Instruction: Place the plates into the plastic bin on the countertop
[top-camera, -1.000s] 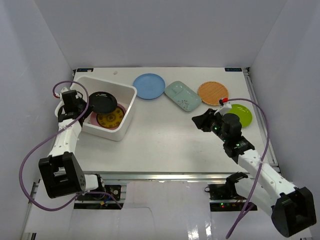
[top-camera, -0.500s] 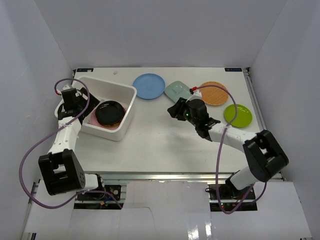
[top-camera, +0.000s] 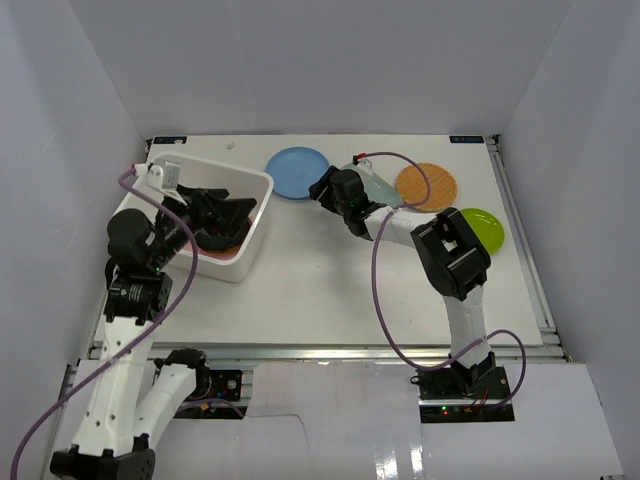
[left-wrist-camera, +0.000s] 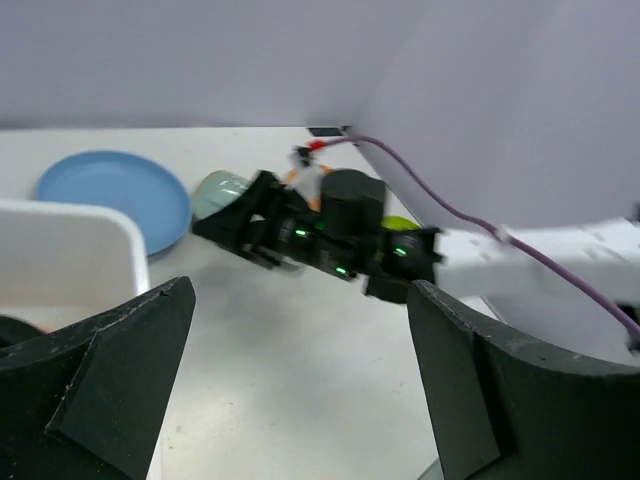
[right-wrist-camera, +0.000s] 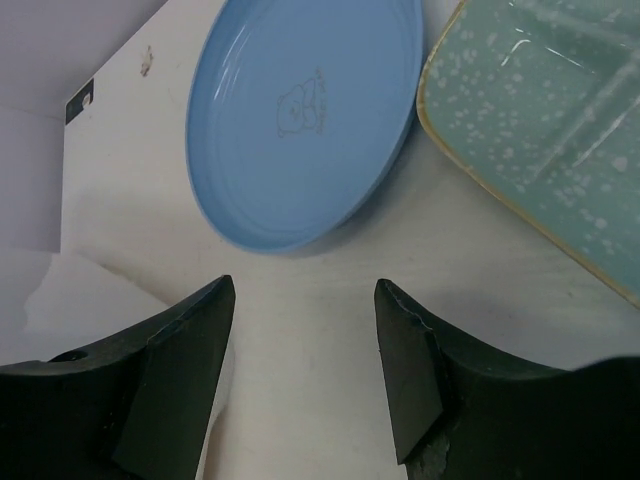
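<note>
The white plastic bin (top-camera: 262, 212) stands at the back left of the countertop (top-camera: 320, 285). A black plate (top-camera: 222, 236) lies in it on a yellow-brown plate (top-camera: 228, 251), half hidden by my left gripper (top-camera: 232, 208), which hangs open and empty above the bin. The left wrist view shows that gripper (left-wrist-camera: 300, 385) with wide jaws over bare countertop. Low on the counter, just right of the blue plate (top-camera: 297, 172), my right gripper (top-camera: 324, 186) is open and empty. In the right wrist view its fingertips (right-wrist-camera: 305, 350) sit just short of the blue plate (right-wrist-camera: 300, 120).
A pale green dish (top-camera: 378, 187) lies under the right arm's forearm, beside the blue plate (left-wrist-camera: 115, 195). An orange plate (top-camera: 428, 186) and a lime green plate (top-camera: 485, 228) sit further right. The bin's corner (right-wrist-camera: 60, 295) is close to the right gripper's left finger. White walls enclose the counter.
My left gripper let go of the black plate into the bin, opened wide and rose. My right arm swept left from the pale green dish to the blue plate, its jaws widening.
</note>
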